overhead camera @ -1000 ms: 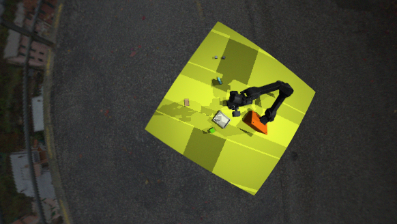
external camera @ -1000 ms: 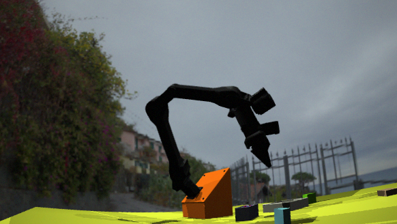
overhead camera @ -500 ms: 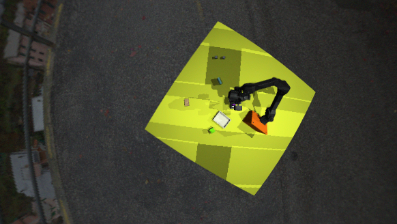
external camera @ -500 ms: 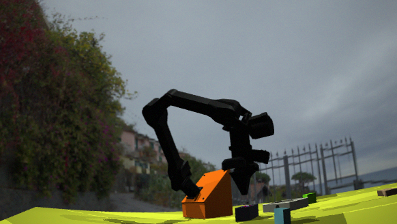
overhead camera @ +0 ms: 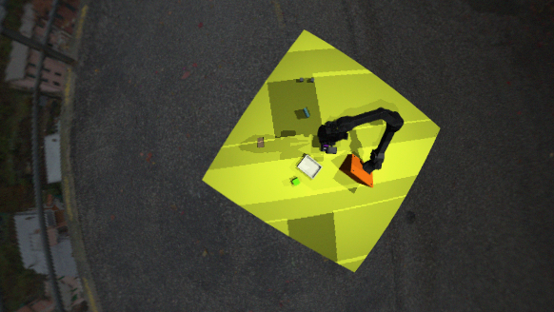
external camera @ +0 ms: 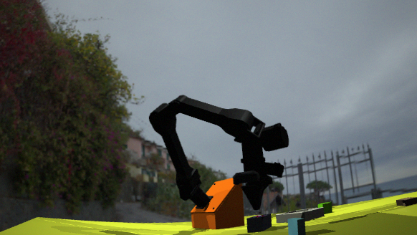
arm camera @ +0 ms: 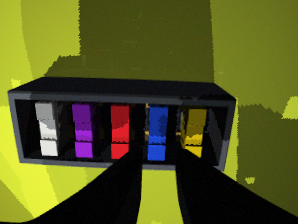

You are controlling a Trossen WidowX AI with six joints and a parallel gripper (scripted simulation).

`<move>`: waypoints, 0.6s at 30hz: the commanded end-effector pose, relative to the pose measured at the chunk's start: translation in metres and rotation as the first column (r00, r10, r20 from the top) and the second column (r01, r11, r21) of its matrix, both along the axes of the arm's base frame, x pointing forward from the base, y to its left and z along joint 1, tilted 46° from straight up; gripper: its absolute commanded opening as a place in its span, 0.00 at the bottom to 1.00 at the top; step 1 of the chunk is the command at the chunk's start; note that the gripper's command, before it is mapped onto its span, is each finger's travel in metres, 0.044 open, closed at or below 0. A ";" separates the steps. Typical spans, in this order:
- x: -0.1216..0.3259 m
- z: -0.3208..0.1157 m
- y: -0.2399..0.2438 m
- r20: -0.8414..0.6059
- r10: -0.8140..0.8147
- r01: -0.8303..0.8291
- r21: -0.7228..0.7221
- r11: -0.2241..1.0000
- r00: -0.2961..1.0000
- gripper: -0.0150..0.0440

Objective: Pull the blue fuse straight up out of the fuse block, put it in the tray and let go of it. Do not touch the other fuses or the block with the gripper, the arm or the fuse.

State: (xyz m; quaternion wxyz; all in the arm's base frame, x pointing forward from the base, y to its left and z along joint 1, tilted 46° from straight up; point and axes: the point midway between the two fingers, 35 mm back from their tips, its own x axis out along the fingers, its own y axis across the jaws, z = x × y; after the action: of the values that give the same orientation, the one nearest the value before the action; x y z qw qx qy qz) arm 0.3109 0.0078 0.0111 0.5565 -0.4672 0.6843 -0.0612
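Note:
The dark fuse block holds a white, a purple, a red, a blue and a yellow fuse in a row. My gripper points down above the block. Its fingers stand a little apart with nothing between them. In the wrist view they flank the lower end of the blue fuse, and the right tip overlaps the yellow one. In the exterior view the tips are above the block. The light grey tray shows no fuse in the top view, where the arm hides most of the block.
A green cube stands beside the tray. A teal block, a brown block and two small grey things lie farther off. The arm stands on an orange wedge.

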 end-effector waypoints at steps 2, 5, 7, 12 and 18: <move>0.001 -0.003 -0.003 0.000 0.006 -0.006 -0.005 1.000 1.000 0.37; 0.001 -0.006 -0.005 0.000 0.006 -0.006 -0.005 1.000 1.000 0.37; 0.001 -0.007 -0.006 0.000 0.006 -0.006 -0.005 1.000 1.000 0.37; 0.002 -0.011 -0.010 0.000 0.006 -0.006 -0.006 1.000 1.000 0.37; 0.002 -0.012 -0.011 0.000 0.006 -0.006 -0.006 1.000 1.000 0.37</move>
State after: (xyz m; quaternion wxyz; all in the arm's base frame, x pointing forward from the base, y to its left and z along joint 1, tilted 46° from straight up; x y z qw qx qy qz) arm 0.3120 -0.0023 -0.0005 0.5560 -0.4676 0.6844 -0.0614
